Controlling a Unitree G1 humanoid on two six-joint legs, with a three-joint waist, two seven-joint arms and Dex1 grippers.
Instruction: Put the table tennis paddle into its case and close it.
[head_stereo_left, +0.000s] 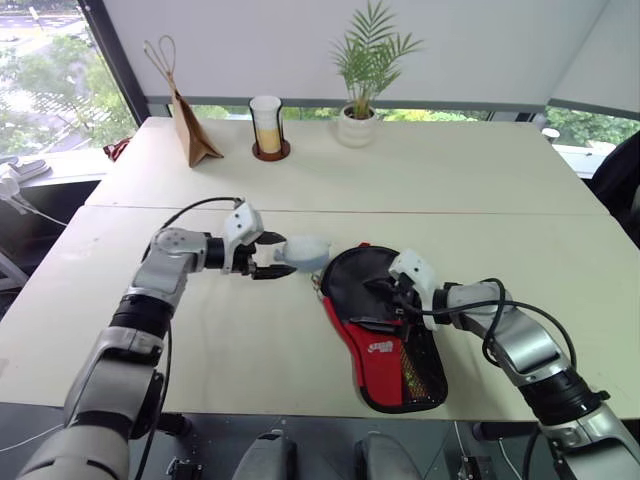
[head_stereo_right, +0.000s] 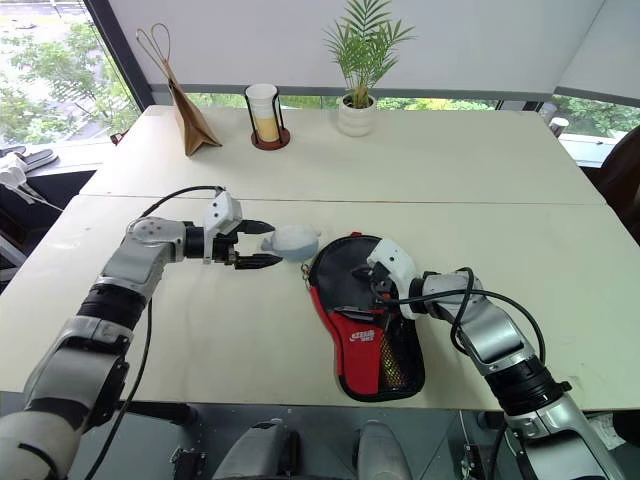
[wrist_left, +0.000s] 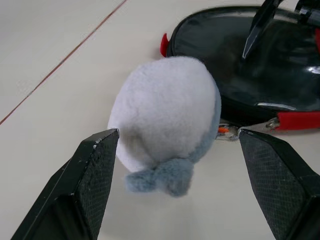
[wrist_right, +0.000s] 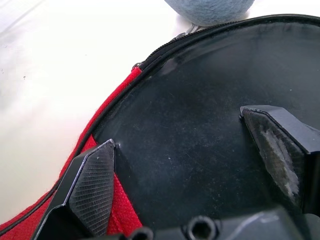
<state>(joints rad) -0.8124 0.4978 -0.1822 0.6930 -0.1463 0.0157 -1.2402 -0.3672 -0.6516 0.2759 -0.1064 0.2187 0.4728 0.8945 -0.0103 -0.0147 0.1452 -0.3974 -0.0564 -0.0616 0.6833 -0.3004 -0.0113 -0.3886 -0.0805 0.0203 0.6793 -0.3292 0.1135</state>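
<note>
I can't see the paddle's handle inside the case (head_stereo_left: 385, 340). At twelve o'clock in my right wrist view, the fluffy ball (wrist_right: 210, 10) is cut off.

Case at the near middle of the surface, fluffy ball just to its left

The case (head_stereo_left: 385, 335) lies flat on the surface (head_stereo_left: 250, 350) with the table tennis paddle (wrist_right: 200, 130) apparently inside its open head end. The fluffy ball (head_stereo_left: 303, 252) sits beside that end, between the left pincer's (head_stereo_left: 272, 255) spread fingers. The right pincer (head_stereo_left: 385, 292) is down at the case. Along the far edge stand a paper bag (head_stereo_left: 190, 125), a cup (head_stereo_left: 267, 125) and a potted plant (head_stereo_left: 360, 110).
</note>
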